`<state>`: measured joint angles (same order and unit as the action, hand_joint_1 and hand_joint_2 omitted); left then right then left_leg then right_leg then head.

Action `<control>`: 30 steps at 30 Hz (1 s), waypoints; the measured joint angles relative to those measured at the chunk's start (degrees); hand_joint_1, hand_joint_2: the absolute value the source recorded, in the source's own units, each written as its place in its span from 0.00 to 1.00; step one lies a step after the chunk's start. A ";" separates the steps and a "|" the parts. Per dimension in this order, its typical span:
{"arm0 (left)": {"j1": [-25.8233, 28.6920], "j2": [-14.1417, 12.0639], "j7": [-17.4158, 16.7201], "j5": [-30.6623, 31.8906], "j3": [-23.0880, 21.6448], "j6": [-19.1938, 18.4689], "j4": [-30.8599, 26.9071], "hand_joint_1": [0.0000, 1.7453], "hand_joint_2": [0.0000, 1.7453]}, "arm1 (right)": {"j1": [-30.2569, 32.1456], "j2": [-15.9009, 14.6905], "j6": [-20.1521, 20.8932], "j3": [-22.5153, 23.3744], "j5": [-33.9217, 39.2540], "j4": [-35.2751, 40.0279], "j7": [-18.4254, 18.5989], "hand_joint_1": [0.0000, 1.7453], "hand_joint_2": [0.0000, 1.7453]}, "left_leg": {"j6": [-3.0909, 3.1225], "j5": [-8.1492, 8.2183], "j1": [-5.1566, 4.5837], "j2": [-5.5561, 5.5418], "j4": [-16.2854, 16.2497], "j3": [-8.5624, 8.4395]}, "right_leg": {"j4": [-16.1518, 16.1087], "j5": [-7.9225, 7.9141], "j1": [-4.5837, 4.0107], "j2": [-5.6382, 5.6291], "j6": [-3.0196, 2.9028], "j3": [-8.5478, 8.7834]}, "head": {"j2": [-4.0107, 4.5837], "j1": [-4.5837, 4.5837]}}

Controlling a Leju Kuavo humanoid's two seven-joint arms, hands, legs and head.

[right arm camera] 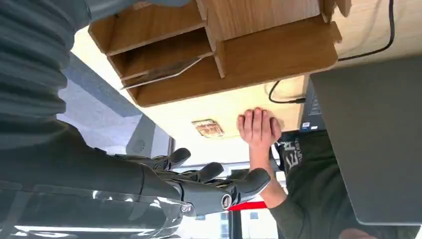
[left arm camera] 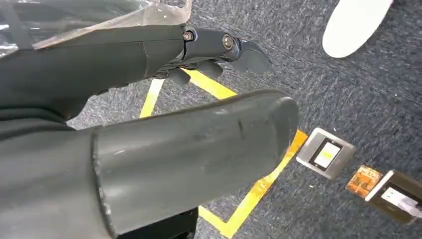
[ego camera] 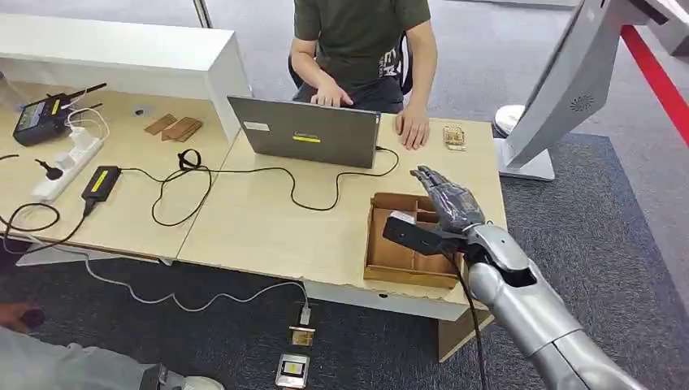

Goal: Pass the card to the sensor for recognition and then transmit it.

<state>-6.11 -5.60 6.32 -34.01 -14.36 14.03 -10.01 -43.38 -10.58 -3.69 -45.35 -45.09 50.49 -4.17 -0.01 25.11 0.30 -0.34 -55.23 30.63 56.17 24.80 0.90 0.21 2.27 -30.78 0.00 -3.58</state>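
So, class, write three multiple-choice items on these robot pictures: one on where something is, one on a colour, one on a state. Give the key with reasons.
1. Where is the wooden tray?
A. on the table near the right hand
B. on the floor
C. on the laptop

2. What colour are the floor lines?
A. blue
B. yellow
C. white

3. What is the right hand doing?
A. gripping a cable
B. pressing the laptop
C. hovering open, holding nothing

Key: 1 A, the tray sits on the table beneath that hand. 2 B, the left wrist view shows yellow tape. 3 C, its fingers are spread and empty.
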 joint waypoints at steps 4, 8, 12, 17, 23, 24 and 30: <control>0.00 -0.04 0.04 -0.04 -0.04 0.00 0.00 0.00 0.00 | 0.01 0.11 -1.03 0.00 -0.02 -1.73 0.00 0.00 1.00 | 0.00 0.00 0.00 0.00 0.00 0.00 | 0.00 0.00 0.00 0.00 0.00 0.00 | 0.00 0.00; 0.01 -0.13 -0.31 -0.09 -0.15 0.28 0.00 0.00 0.00 | 0.00 0.26 -1.84 0.00 -0.31 -3.41 -0.04 0.00 1.00 | 0.00 0.00 0.00 0.00 0.00 0.00 | 0.01 0.00 0.00 0.00 0.00 0.00 | 0.00 0.00; 0.01 -0.07 -1.40 0.00 -0.31 1.99 0.00 0.00 0.00 | -0.17 0.50 -2.21 0.00 -0.44 -4.76 -0.57 0.00 1.00 | 0.00 0.00 0.00 0.00 0.00 0.00 | 0.01 0.00 0.00 0.00 0.00 0.00 | 0.00 0.00; -0.01 0.20 -2.19 0.07 -0.44 3.28 0.00 0.00 0.00 | -0.81 1.22 -2.27 0.00 -0.44 -6.51 -1.25 0.00 1.00 | 0.00 0.00 0.00 0.01 0.00 0.00 | 0.01 0.00 0.00 0.00 0.00 0.00 | 0.00 0.00; 0.00 0.46 -2.47 -0.15 -0.44 3.76 0.00 0.00 0.00 | -1.79 2.08 -2.95 0.00 -0.17 -7.98 -2.10 0.00 1.00 | 0.00 0.00 0.00 0.01 0.00 0.00 | 0.01 0.00 0.00 0.00 0.00 0.00 | 0.00 0.00; 0.01 0.46 -2.43 -0.20 -0.44 3.69 0.00 0.00 0.00 | -1.95 2.16 -3.04 0.00 -0.17 -8.15 -2.12 0.00 1.00 | 0.00 0.00 0.00 0.01 0.00 0.00 | 0.01 0.00 0.00 0.00 0.00 -0.01 | 0.00 0.00; 0.00 0.44 -2.05 -0.26 -0.44 2.91 0.00 0.00 0.00 | -2.26 2.27 -3.72 0.00 -0.42 -9.40 -1.95 0.00 1.00 | 0.00 0.00 0.00 0.01 0.00 -0.01 | 0.00 0.00 0.00 0.00 0.00 -0.01 | 0.00 0.00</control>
<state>-6.11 -5.16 4.26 -34.27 -14.80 16.94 -10.01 -45.64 -8.31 -7.41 -45.35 -45.51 41.09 -6.12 -0.01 25.10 0.30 -0.33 -55.24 30.63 56.17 24.80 0.90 0.20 2.27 -30.79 0.00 -3.58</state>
